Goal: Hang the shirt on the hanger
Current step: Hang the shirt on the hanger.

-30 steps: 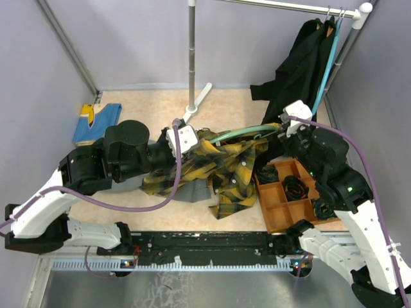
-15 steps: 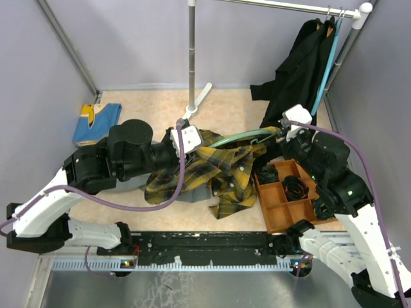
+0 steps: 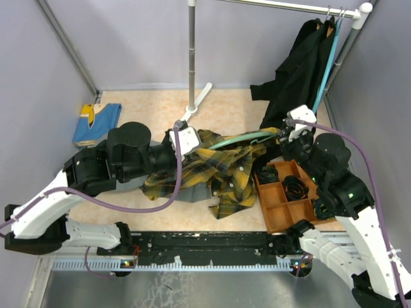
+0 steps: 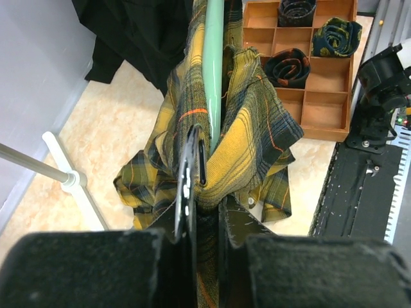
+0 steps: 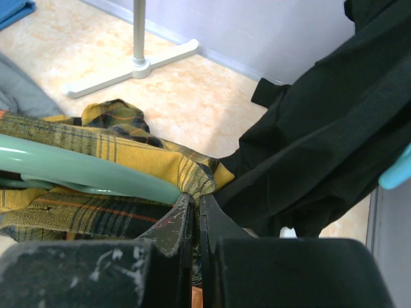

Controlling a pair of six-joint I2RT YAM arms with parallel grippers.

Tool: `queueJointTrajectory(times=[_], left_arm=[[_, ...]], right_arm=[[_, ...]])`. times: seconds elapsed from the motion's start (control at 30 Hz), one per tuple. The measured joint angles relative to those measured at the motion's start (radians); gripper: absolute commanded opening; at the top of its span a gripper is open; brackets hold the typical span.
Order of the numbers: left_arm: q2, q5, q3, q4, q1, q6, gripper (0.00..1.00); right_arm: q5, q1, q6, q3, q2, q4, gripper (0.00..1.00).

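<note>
We are threading the hanger (image 3: 247,136), which lies at table centre inside the shirt (image 3: 218,170): the right gripper (image 5: 194,202) is clamped shut on fabric at the hanger's 3 o'clock tip, the left gripper (image 4: 204,176) is pinched on fabric, and next we probably pull the right gripper's fabric toward 3 o'clock.

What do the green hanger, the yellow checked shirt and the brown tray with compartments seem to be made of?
The hanger looks like moulded plastic: pale green, smooth, slightly glossy. The shirt seems woven cloth, perhaps cotton: matte, soft folds, frayed edge. The tray may be wood or fibreboard: matte orange-brown, thin straight dividers.
</note>
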Motion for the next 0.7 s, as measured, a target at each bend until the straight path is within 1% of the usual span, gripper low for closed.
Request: queueJointTrajectory(times=[0.17,0.33,0.43,0.53,0.7], left_arm=[[0.005,0.028,0.002,-0.003,0.0,-0.003,0.0],[0.034,0.047,0.027,-0.027,0.0,-0.004,0.0],[0.043,0.048,0.031,-0.033,0.0,-0.005,0.0],[0.045,0.04,0.032,-0.045,0.0,-0.008,0.0],[0.046,-0.007,0.046,-0.09,0.0,-0.014,0.0]], right_arm=[[0.083,0.011,0.051,0.004,-0.016,-0.003,0.0],[0.18,0.023,0.063,0.029,-0.02,-0.012,0.0],[0.211,0.027,0.061,0.057,-0.006,-0.031,0.0],[0.199,0.028,0.059,0.081,-0.001,-0.043,0.0],[0.064,0.022,0.056,0.137,-0.004,-0.082,0.0]])
